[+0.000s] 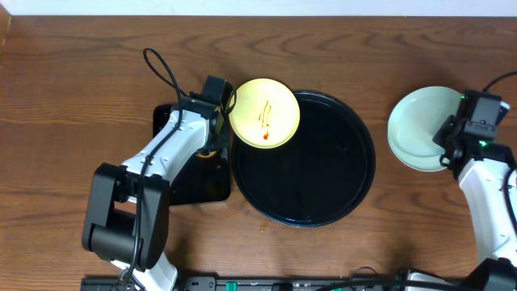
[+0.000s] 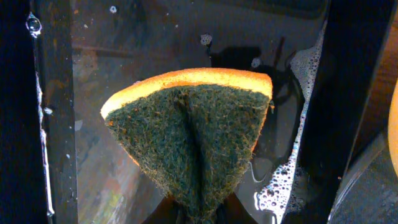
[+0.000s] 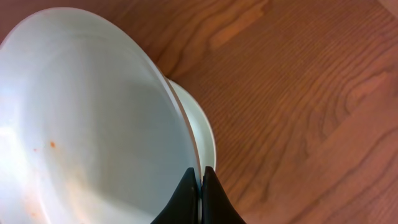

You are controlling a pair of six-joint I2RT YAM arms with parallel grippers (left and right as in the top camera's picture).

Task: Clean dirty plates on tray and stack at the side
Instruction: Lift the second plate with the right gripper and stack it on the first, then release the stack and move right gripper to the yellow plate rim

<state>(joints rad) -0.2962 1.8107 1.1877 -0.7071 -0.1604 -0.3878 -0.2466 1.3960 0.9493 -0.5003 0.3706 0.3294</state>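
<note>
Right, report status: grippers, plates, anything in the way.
Left gripper shut on sponge over soapy rectangular tray. Right gripper shut on mint plate rim, second mint plate beneath. Yellow plate sauce-streaked, at round tray edge. No obstruction seen.

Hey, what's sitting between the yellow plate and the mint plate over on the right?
The overhead view shows only the bare floor of the black tray, then a strip of bare wooden table.
</note>
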